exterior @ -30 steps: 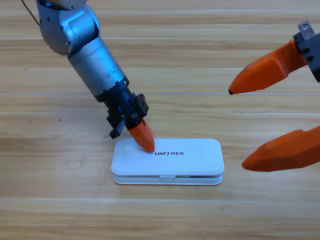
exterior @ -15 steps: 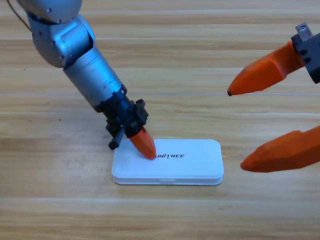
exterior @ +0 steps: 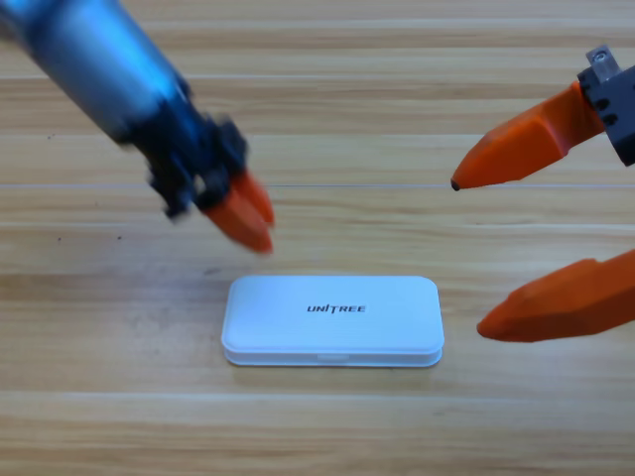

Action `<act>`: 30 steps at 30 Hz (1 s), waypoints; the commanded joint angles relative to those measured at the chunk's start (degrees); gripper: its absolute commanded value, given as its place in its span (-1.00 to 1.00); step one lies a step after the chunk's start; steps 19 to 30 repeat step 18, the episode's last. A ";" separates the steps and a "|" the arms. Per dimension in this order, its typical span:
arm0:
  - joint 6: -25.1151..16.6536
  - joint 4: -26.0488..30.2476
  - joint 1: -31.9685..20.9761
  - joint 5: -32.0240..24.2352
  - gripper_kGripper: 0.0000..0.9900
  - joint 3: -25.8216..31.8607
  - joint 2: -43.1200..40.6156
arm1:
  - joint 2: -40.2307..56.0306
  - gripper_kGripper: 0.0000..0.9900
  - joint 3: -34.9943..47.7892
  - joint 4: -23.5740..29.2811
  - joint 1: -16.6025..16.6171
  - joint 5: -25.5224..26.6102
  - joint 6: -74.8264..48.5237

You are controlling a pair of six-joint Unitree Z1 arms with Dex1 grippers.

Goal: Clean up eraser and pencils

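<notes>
The white case (exterior: 332, 322) lies shut and flat on the table at lower centre, its lettered lid facing up. No eraser or pencils show anywhere; they are hidden or out of view. My left gripper (exterior: 246, 213) hovers up and to the left of the case, clear of the lid, its orange jaws close together with nothing between them. At the right edge my right gripper (exterior: 468, 256) waits, large and partly cut off, open wide and holding nothing.
The wooden table (exterior: 327, 426) runs around the case on all sides. The left arm (exterior: 99, 59) slants in from the upper left corner.
The left gripper, which was pressing on the case lid's left end, has lifted off and drawn back up and to the left. The lid now sits flat. The right gripper has held still.
</notes>
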State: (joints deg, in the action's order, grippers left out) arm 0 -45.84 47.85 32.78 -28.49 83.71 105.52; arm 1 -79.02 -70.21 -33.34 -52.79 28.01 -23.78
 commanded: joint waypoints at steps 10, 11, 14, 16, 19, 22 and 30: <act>15.26 -0.04 13.19 3.09 1.00 -6.81 -28.79 | -2.72 0.97 0.96 1.00 1.11 1.17 0.67; 15.52 -0.13 13.89 3.97 1.00 -7.16 -29.14 | -2.72 0.97 0.96 1.00 1.11 1.17 0.67; 15.52 -0.22 14.24 4.68 1.00 -7.95 -29.32 | -2.72 0.97 1.04 1.00 1.11 1.17 0.67; 15.52 -0.22 14.33 5.20 1.00 -7.95 -29.32 | -2.72 0.97 1.04 1.00 1.11 1.17 0.67; 15.61 -0.30 14.33 5.55 1.00 -7.95 -29.41 | -2.72 0.97 1.04 1.00 1.11 1.17 0.67; 15.61 -0.30 14.33 5.55 1.00 -7.95 -29.41 | -2.72 0.97 1.04 1.00 1.11 1.17 0.67; 15.61 -0.30 14.33 5.55 1.00 -7.95 -29.41 | -2.72 0.97 1.04 1.00 1.11 1.17 0.67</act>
